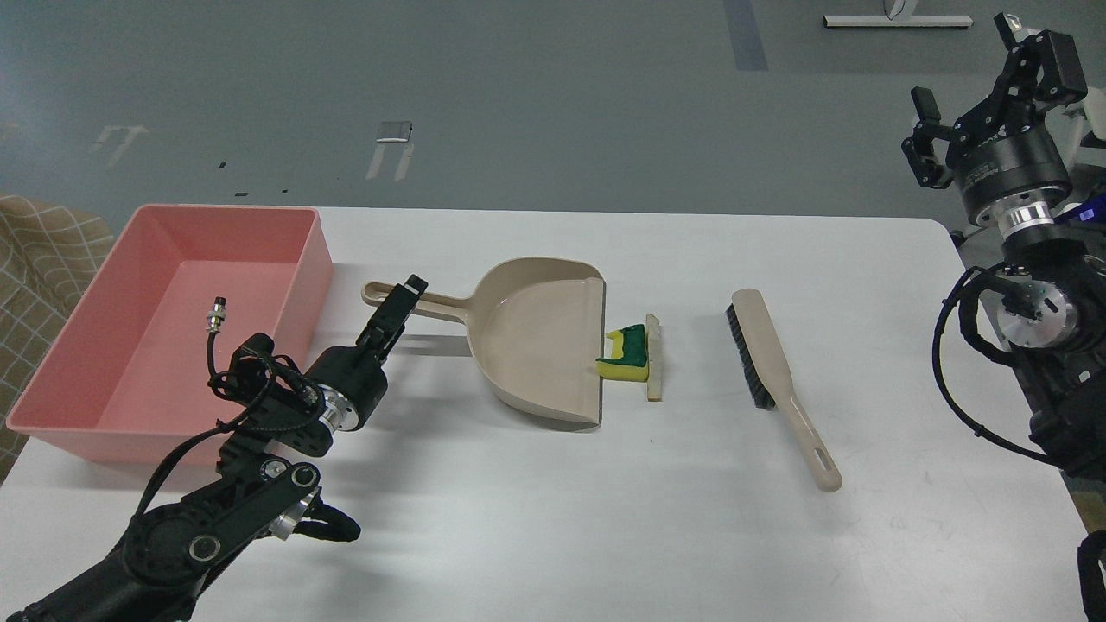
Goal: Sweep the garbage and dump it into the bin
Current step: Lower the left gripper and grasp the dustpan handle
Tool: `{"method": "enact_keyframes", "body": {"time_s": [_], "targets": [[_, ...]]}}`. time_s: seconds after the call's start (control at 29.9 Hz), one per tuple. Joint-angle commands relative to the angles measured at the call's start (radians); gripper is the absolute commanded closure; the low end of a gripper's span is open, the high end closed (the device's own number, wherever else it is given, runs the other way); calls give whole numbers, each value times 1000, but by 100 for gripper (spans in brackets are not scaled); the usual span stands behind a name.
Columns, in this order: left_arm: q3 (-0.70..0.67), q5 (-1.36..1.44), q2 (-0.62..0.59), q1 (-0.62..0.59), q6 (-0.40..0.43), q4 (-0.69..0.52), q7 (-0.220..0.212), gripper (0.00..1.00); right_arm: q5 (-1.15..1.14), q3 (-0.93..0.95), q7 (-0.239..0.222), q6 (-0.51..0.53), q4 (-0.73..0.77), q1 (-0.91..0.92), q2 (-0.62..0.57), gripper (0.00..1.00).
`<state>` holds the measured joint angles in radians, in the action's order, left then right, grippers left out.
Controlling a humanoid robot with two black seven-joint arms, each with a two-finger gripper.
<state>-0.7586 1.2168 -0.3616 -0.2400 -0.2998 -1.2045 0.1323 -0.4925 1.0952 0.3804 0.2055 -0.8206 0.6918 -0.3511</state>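
Beige dustpan (540, 337) separates garbage (635, 356) from bin (78, 415).

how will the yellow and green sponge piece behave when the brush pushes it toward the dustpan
The sponge piece looks small and foamy, so it is probably light and may tumble rather than slide. It already touches the dustpan lip, so a short push from the brush should likely suffice.

Glossy pink plastic bin (78, 406), matt beige plastic dustpan (536, 333), smooth white table (605, 518).
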Motion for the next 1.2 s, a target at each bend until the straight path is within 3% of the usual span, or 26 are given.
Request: {"method": "enact_keyframes", "body": {"time_s": [0.0,0.33,0.4,0.43,0.47,0.6,0.64,0.67,0.7,0.74,0.77,0.97,1.17], "targets": [[-5,-2,16,-7,-1,32,4,2,0,0,2,0,0,-2,0,0],[-2,-26,47,-59,-22,80,9,5,0,0,2,-2,0,0,6,0],[-1,-26,50,-59,-36,82,10,9,0,0,2,0,0,0,3,0],[2,-26,55,-59,-36,82,12,18,0,0,2,0,-2,0,1,0],[4,-26,59,-59,-36,82,12,37,0,0,2,0,-2,0,1,0],[4,-26,61,-59,-28,82,12,62,0,0,2,-2,-5,0,0,0],[4,-26,61,-61,-25,82,12,79,0,0,2,-2,-12,0,0,0],[5,-26,61,-61,-24,82,12,85,0,0,2,-2,-17,0,0,0],[5,-26,61,-61,-24,82,12,85,0,0,2,-2,-17,0,0,0],[5,-26,61,-61,-24,82,12,96,-1,0,2,-2,-20,0,-3,0],[5,-25,61,-61,-22,82,12,100,-3,0,2,-2,-20,0,-5,0],[8,-26,56,-67,-4,82,12,100,-5,0,2,-2,-22,0,-12,0],[8,-26,56,-74,7,82,10,100,-37,-38,-5,-2,-54,-6,-100,0]]}}
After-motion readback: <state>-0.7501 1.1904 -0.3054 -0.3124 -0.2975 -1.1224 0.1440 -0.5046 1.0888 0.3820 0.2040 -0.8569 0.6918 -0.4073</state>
